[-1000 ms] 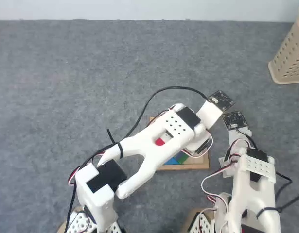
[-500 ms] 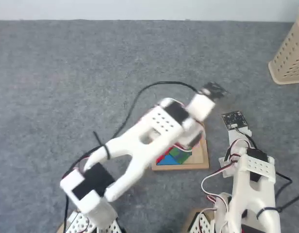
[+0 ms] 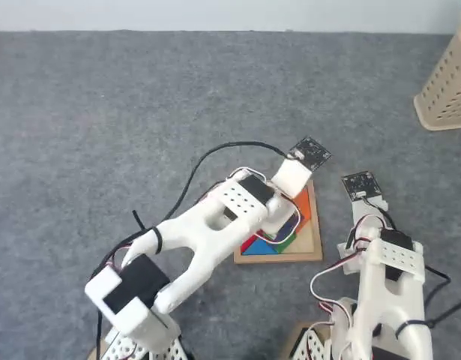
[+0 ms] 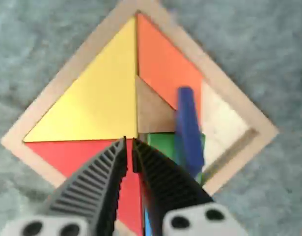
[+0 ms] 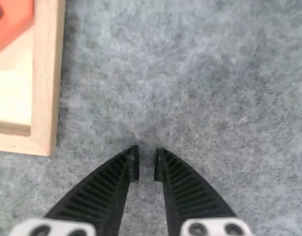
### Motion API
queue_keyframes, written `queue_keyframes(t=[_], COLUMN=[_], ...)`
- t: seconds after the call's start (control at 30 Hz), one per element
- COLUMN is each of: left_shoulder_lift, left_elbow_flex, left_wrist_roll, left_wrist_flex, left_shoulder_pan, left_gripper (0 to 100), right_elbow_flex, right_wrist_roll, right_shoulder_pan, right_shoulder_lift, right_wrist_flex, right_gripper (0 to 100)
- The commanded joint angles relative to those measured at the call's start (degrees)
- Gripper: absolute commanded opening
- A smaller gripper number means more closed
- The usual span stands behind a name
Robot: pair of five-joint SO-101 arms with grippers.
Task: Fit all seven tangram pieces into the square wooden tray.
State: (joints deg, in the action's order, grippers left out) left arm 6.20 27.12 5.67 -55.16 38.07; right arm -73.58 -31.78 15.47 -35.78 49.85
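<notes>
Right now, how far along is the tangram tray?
Done: the yellow, orange, light blue, red and green pieces lie flat in the tray. In hand: nothing; the left gripper hangs over them, fingers shut. Left: the dark blue piece stands tilted, not seated, beside a bare wooden pocket. I can't confirm all seven.

One square wooden tray [image 4: 60, 87]. Six pieces countable inside: one yellow [image 4: 96, 103], one orange [image 4: 163, 64], one light blue, one green [image 4: 160, 142], one dark blue [image 4: 187, 128], one red [image 4: 72, 152]. Two arms: left arm [image 3: 208, 232], right arm [image 3: 387, 285]. One slatted container [image 3: 447, 82].
</notes>
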Motion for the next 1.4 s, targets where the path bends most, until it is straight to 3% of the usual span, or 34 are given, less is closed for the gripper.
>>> queue_keyframes(t=[0.0, 0.8, 1.0, 1.17, 1.37], left_shoulder_lift=[-3.43, -3.43, -3.43, -3.43, -3.34], left_elbow_flex=[-0.04, -0.04, 0.22, 0.84, 5.32], left_wrist_roll=[-0.62, -0.44, -1.49, -2.46, -2.55], left_wrist_flex=[0.79, 1.05, 1.05, 1.14, 6.51], left_shoulder_pan=[1.93, 6.59, 11.78, 11.87, 11.87], left_gripper=[1, 1, 1, 1, 1], right_elbow_flex=[-0.09, -0.09, -0.09, -0.09, -0.09], right_wrist_roll=[0.44, 0.53, 0.53, 0.53, 0.53], right_shoulder_pan=[1.01, 1.01, 1.01, 1.01, 1.01], right_shoulder_lift=[-0.66, -0.66, -0.66, -0.66, -0.66], right_wrist_flex=[-1.10, -1.10, -1.10, -1.10, -1.10], right_gripper=[9.1, 9.1, 9.1, 9.1, 9.1])
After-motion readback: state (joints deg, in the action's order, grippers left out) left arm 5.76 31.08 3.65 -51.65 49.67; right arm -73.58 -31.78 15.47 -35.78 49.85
